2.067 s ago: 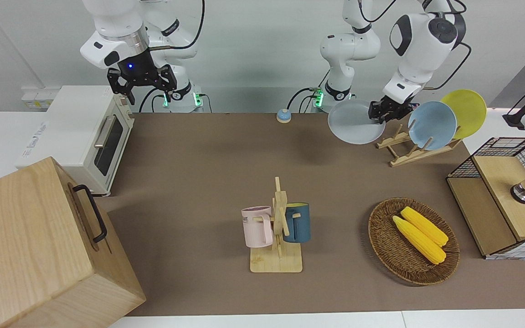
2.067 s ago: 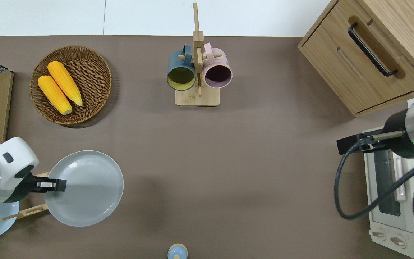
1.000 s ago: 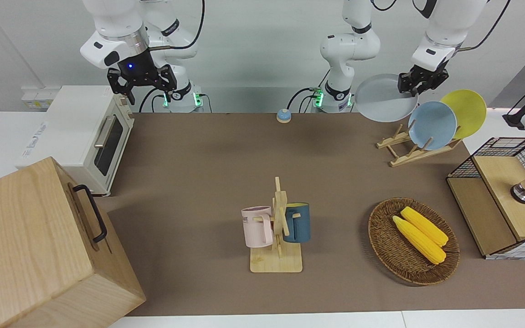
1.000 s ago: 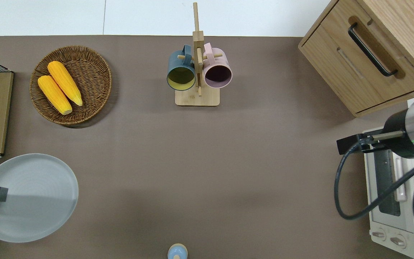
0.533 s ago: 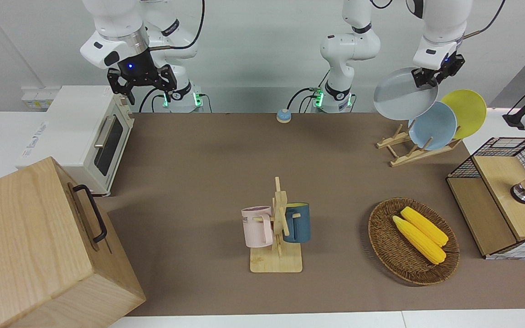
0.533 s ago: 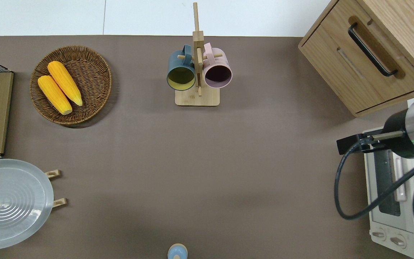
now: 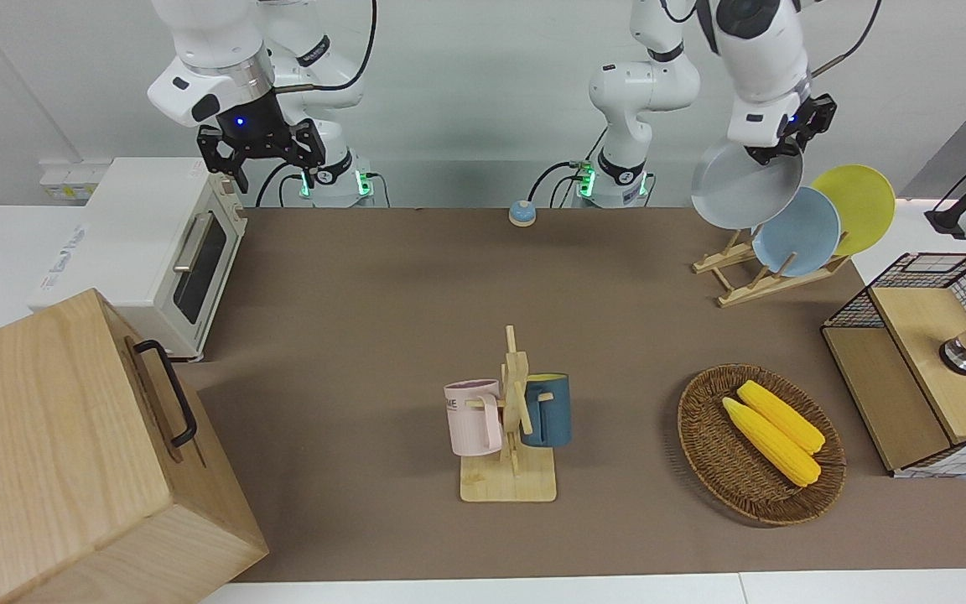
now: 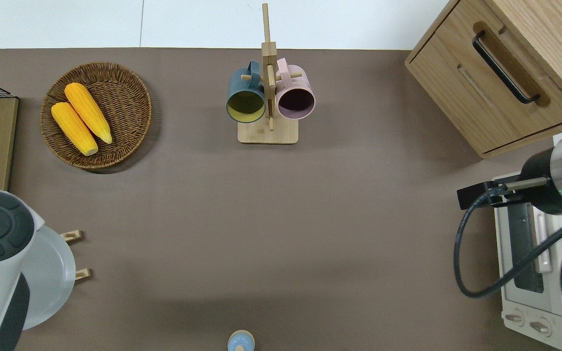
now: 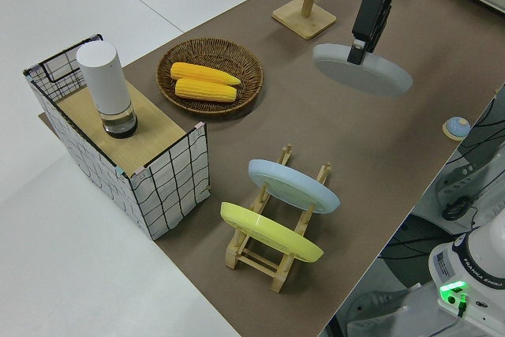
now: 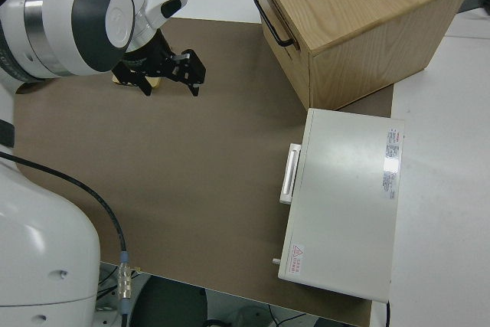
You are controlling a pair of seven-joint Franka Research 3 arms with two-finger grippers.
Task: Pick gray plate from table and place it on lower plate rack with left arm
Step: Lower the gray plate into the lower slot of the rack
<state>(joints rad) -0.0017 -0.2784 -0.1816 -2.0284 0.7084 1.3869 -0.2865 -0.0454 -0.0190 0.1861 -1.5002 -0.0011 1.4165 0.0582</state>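
I see the gray plate (image 7: 745,186) as round and pale gray with a shallow raised rim. It is off the table (image 7: 382,335), tilted, and gripped at its upper rim by the left gripper (image 7: 776,149), whose fingers are closed on that edge. In the overhead view the plate lies over the lower plate rack (image 7: 764,281), at the left arm's end of the table. The rack is light wood, two slanted rails with upright pegs. In the front view the rack sits at about 5 o'clock from the plate's centre.
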